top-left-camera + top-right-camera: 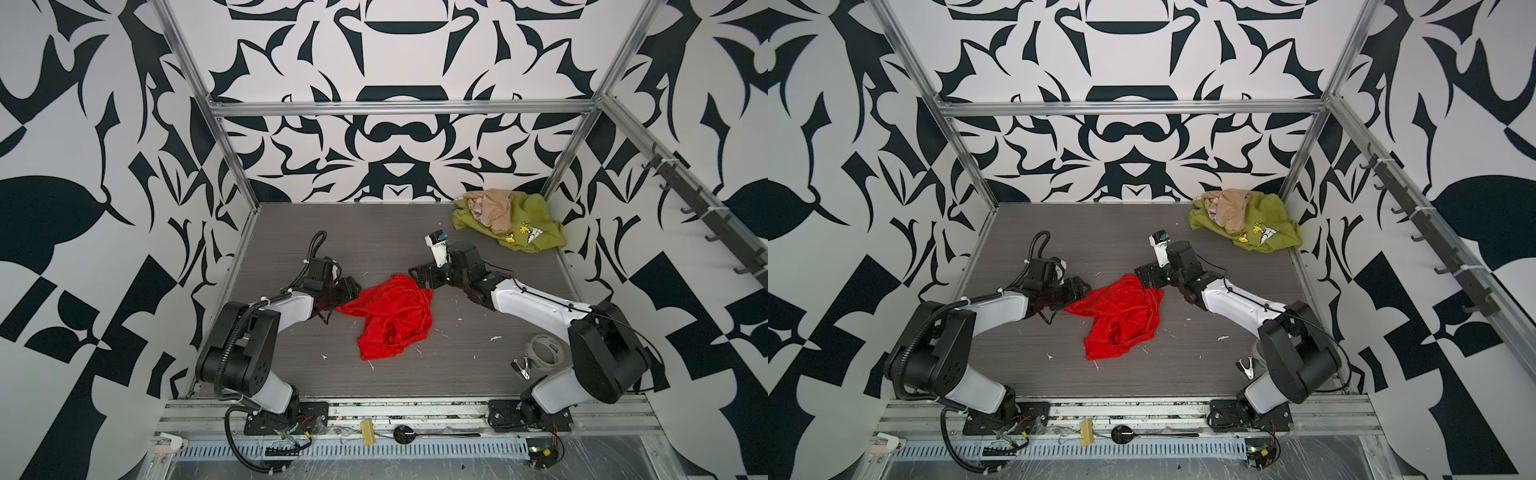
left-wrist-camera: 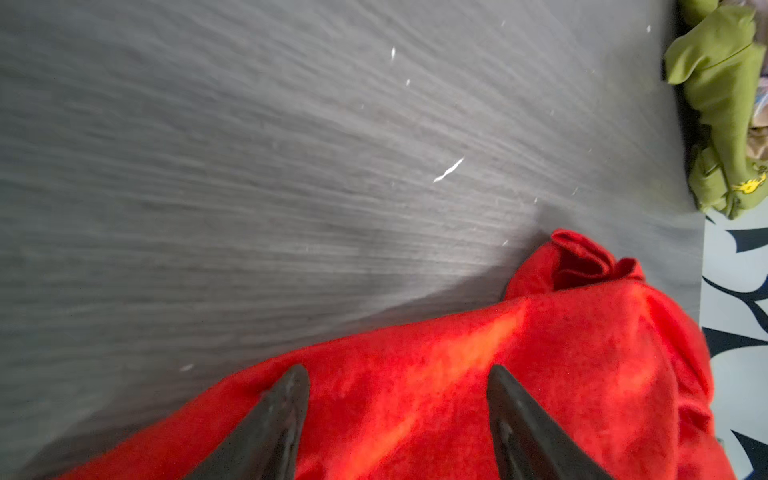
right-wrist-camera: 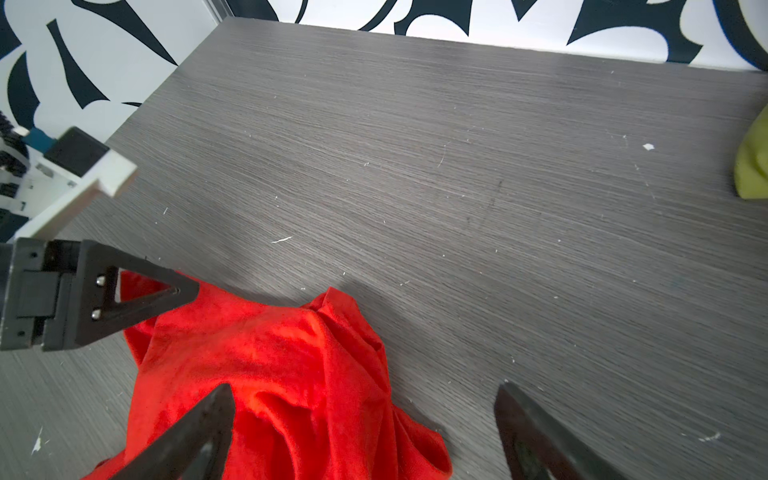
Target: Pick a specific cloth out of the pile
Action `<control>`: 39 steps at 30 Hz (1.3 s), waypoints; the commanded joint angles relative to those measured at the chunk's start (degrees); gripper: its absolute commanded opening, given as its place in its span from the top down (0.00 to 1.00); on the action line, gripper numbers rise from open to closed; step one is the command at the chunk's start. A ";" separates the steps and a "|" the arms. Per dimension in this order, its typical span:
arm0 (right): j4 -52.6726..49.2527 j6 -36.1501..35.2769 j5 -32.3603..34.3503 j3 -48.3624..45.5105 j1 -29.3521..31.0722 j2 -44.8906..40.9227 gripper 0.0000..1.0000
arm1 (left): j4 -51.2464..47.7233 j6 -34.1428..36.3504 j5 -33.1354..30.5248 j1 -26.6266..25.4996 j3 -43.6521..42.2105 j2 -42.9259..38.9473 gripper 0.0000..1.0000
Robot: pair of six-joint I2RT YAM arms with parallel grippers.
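The cloth [image 1: 390, 316] [image 1: 1121, 316], plain bright red, lies crumpled in the middle of the grey table, apart from the pile. My left gripper [image 1: 332, 308] [image 2: 397, 374] is open at the cloth's left corner, its dark fingers spread over the red fabric [image 2: 540, 374]. At the cloth's far right edge my right gripper [image 1: 417, 278] [image 3: 365, 390] is open. One of its fingers is over the red cloth [image 3: 270, 353] and one over bare table. The pile [image 1: 511, 220] [image 1: 1246, 220], an olive-green shirt under a beige garment, sits in the back right corner.
A roll of clear tape [image 1: 542, 351] and a small black-and-silver clip [image 1: 521, 368] lie by the right arm's base. A rail of hooks [image 1: 698, 208] runs along the right wall. White scraps dot the table. The left gripper's finger [image 3: 145, 291] shows in the right wrist view.
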 commanded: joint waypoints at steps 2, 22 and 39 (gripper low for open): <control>0.09 -1.50 1.47 -0.07 0.28 -1.04 0.01 | -1.08 -0.35 1.94 0.23 -2.49 -1.54 0.29; 0.04 -2.85 2.96 -2.53 0.29 -3.66 0.01 | -6.80 -5.09 5.57 -0.82 -17.09 -20.65 0.28; -1.70 -1.18 2.80 -4.45 0.37 -6.52 0.01 | -10.66 -9.92 11.89 -2.36 -23.00 -33.23 0.27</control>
